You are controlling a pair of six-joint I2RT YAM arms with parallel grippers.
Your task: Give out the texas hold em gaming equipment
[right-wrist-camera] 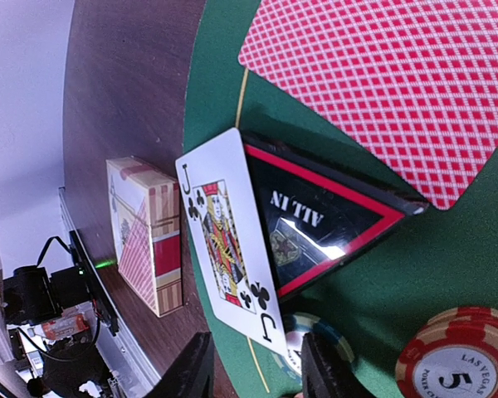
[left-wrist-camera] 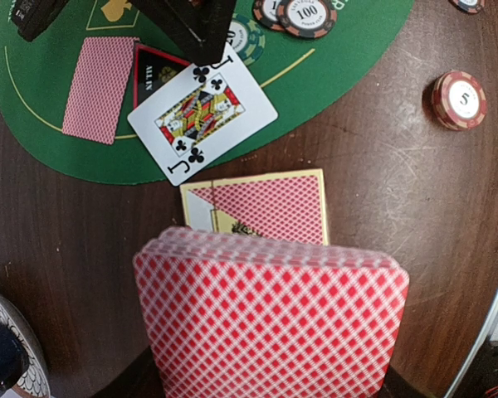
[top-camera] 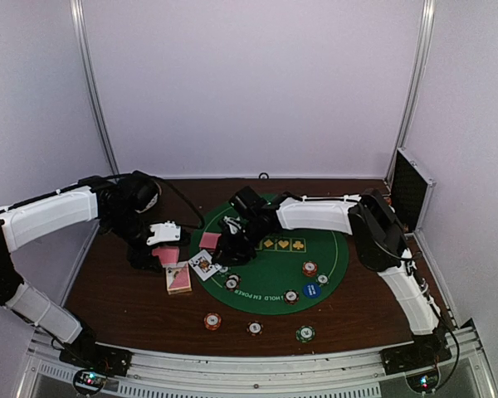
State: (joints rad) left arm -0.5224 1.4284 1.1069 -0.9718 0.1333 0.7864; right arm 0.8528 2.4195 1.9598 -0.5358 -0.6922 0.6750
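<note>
My left gripper point(top-camera: 161, 237) is shut on a thick deck of red-backed cards point(left-wrist-camera: 274, 315), held above the brown table beside the green mat. A card box point(left-wrist-camera: 261, 206) lies just beside the deck. A face-up jack of clubs point(left-wrist-camera: 203, 116) lies across the mat's edge, partly covering a red-edged black "ALL IN" triangle point(right-wrist-camera: 324, 224). A face-down card point(right-wrist-camera: 398, 83) lies past it. My right gripper point(right-wrist-camera: 257, 373) is open, low over the jack's point(right-wrist-camera: 228, 240) near corner, with a green chip point(right-wrist-camera: 315, 340) and a red 5 chip point(right-wrist-camera: 465, 361) close by.
More chips sit on the green mat point(top-camera: 332, 249): an orange one point(top-camera: 310, 269), a blue disc point(top-camera: 311, 290), a white one point(top-camera: 291, 296). Three chips lie off the mat near the front point(top-camera: 212, 320) point(top-camera: 255, 327) point(top-camera: 305, 333). The chip case point(top-camera: 411, 191) stands at the right wall.
</note>
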